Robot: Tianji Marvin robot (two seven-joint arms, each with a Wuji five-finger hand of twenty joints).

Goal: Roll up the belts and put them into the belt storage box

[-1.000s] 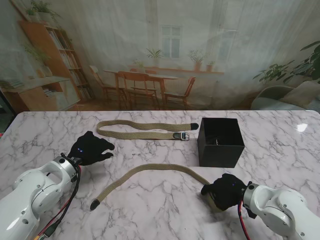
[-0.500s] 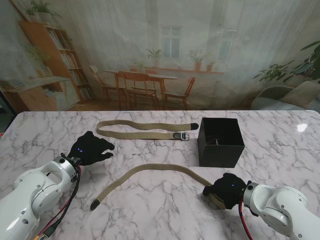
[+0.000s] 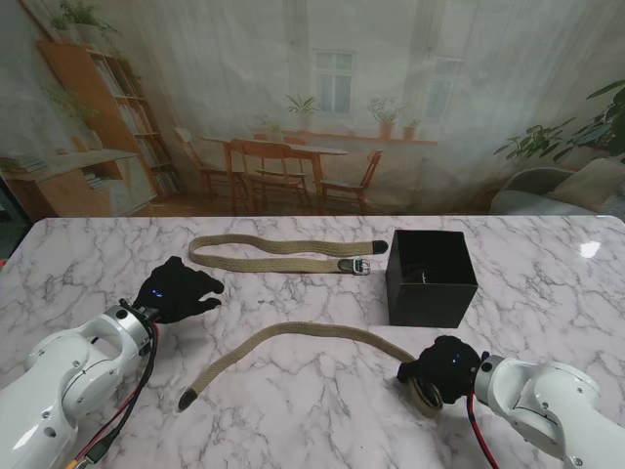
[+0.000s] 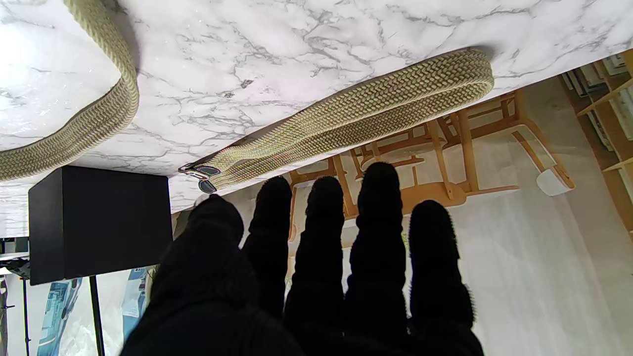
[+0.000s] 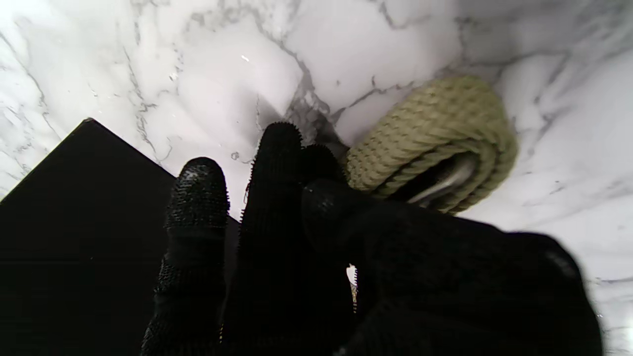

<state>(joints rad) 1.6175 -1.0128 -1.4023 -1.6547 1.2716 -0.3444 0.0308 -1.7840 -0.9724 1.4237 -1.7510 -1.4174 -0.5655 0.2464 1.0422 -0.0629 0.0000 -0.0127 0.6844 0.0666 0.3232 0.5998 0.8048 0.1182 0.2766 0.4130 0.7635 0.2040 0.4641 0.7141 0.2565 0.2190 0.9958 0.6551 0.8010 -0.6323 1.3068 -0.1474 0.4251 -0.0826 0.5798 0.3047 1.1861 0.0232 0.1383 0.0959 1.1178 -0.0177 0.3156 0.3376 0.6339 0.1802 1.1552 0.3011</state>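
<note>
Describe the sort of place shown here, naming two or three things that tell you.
Probably a staged robot test station, not a real home: a white marble-patterned table top, a printed dining-room backdrop hung behind it, and two woven khaki belts beside a black belt storage box.

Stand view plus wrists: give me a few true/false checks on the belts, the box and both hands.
1. The right hand is at the rolled end of the near khaki woven belt. True.
2. The far khaki woven belt lies inside the black square storage box. False: it lies folded on the white marble table, left of the box.
3. The left hand holds a belt. False: it is open and holds nothing.
4. The near belt's dark tip lies flat on the table. True.
5. The near belt is fully rolled. False: only the end at the right hand is coiled.
</note>
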